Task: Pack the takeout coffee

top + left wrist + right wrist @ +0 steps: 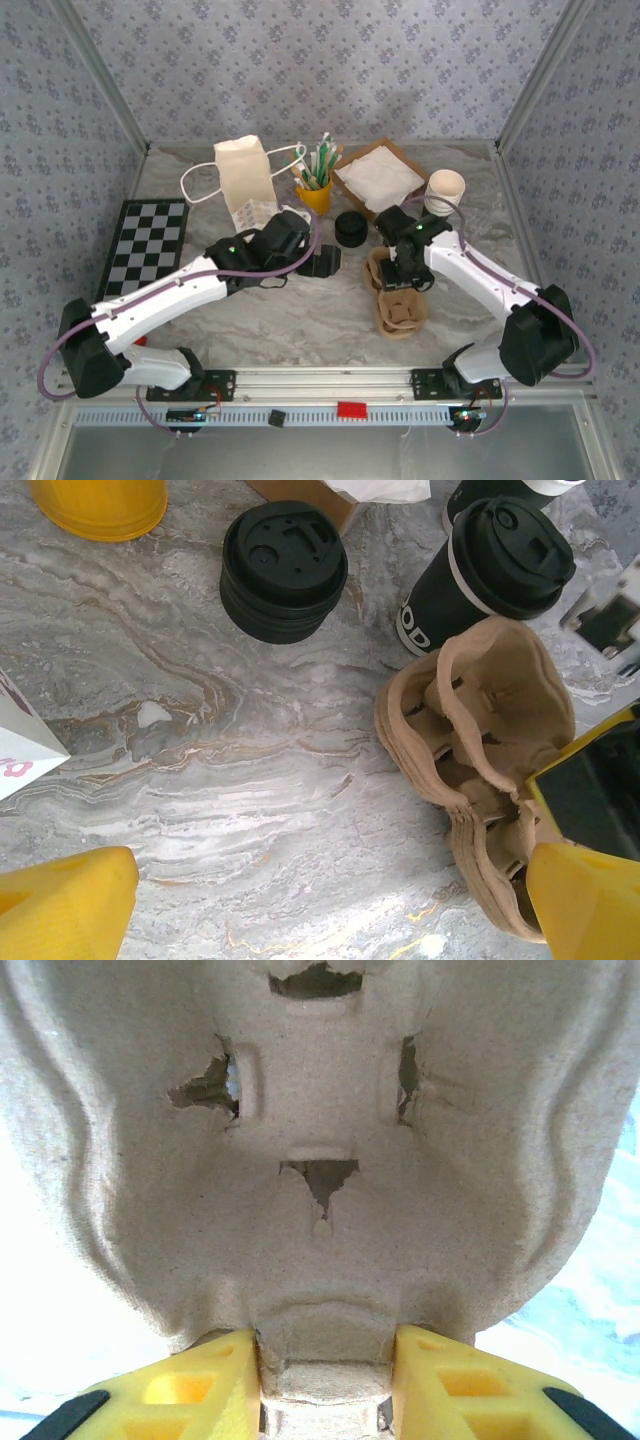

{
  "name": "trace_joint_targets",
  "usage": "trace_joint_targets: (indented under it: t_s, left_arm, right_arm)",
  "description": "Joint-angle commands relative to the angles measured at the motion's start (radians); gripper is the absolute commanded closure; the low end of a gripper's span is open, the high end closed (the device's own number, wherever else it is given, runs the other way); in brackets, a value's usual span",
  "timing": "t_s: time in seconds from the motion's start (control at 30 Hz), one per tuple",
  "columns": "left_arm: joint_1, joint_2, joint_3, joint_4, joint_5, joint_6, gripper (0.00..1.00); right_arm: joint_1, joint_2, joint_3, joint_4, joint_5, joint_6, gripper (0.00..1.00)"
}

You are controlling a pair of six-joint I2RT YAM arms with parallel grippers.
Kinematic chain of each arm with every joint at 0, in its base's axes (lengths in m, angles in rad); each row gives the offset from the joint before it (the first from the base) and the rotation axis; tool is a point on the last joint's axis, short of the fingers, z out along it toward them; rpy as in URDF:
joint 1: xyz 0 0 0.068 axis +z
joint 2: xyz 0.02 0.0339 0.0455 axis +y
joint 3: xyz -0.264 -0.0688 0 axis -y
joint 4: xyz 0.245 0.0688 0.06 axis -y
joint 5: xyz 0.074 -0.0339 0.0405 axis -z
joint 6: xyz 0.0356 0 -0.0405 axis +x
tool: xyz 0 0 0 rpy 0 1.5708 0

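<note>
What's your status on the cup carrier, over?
Left gripper open, empty. Right gripper clamped on cup carrier rim. Lidded coffee cup standing close beside the carrier, not loaded.

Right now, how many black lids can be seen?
Several. A stack of loose lids lies on the table; a fitted lid caps the black cup beside the carrier. More may be hidden.
</note>
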Motion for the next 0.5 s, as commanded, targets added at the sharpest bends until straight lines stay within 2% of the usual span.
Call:
trace_joint_targets:
  t_s: [0.0, 0.2, 0.47]
  left_arm:
    - [-0.007, -0.036, 0.024, -0.022, -0.011, 0.002, 0.0]
    - [-0.007, -0.063, 0.006, -0.028, -0.02, -0.001, 0.0]
    - [-0.007, -0.085, -0.005, -0.037, -0.027, 0.002, 0.0]
  right_arm:
    - [0.009, 0.018, 0.065, -0.088, 0.031, 0.053, 0.64]
    - [0.014, 0.054, 0.057, -0.043, -0.022, 0.095, 0.64]
    - [0.018, 0.08, 0.028, 0.013, -0.032, 0.124, 0.63]
